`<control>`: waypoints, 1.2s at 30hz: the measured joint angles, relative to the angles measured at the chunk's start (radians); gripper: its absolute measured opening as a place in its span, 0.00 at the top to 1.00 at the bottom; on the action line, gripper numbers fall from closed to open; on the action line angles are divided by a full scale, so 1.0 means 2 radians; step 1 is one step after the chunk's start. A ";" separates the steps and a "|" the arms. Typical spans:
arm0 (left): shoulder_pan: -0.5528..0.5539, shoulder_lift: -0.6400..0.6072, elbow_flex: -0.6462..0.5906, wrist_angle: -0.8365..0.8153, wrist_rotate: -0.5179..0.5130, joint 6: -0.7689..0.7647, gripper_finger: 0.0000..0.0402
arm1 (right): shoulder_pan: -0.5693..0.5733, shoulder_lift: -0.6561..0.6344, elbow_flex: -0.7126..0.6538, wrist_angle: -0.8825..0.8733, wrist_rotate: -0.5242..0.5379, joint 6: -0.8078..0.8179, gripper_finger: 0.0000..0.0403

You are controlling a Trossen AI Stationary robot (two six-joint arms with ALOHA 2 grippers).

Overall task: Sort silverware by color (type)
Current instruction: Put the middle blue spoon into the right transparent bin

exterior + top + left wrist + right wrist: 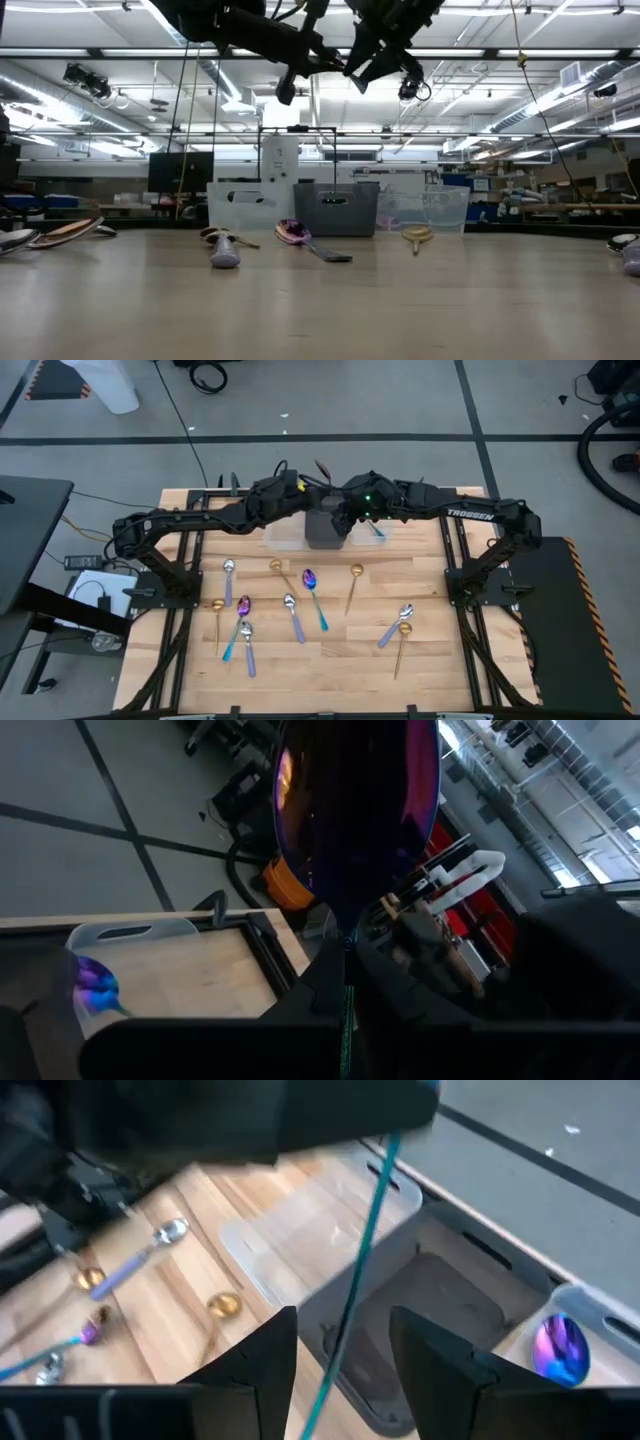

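I pinch a purple-bowled, teal-handled spoon (pixel 355 810) in my left gripper (pixel 322 501) above the dark bin (pixel 325 528). At its three o'clock, the clear bin (pixel 590 1315) holds another (pixel 560 1348). My right gripper (pixel 345 1342) hovers spread, handle (pixel 365 1230) between.

Two dark, near-black jointed arms, matte finish, chunky rounded housings at joints. Left arm (pixel 190 525): black links, thin cables along upper link, yellow patch and red wire ends near wrist. Right arm (pixel 470 515): same build, white "TROSSEN" lettering on upper link, small green indicator light near wrist. Each arm on black frame base at worktop's side edge. Fingers (pixel 250 1365) on right arm flat, black, angular, smooth-faced.
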 joint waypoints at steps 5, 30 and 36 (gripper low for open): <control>0.000 0.000 0.000 0.005 -0.002 -0.001 0.96 | 0.000 0.000 -0.009 0.010 0.005 -0.003 0.60; 0.000 0.000 0.000 -0.027 -0.020 0.015 0.78 | -0.020 0.024 -0.010 0.015 -0.040 -0.017 0.96; 0.004 -0.001 0.000 -0.060 -0.003 0.042 0.61 | -0.031 0.024 -0.010 -0.004 -0.050 -0.008 0.97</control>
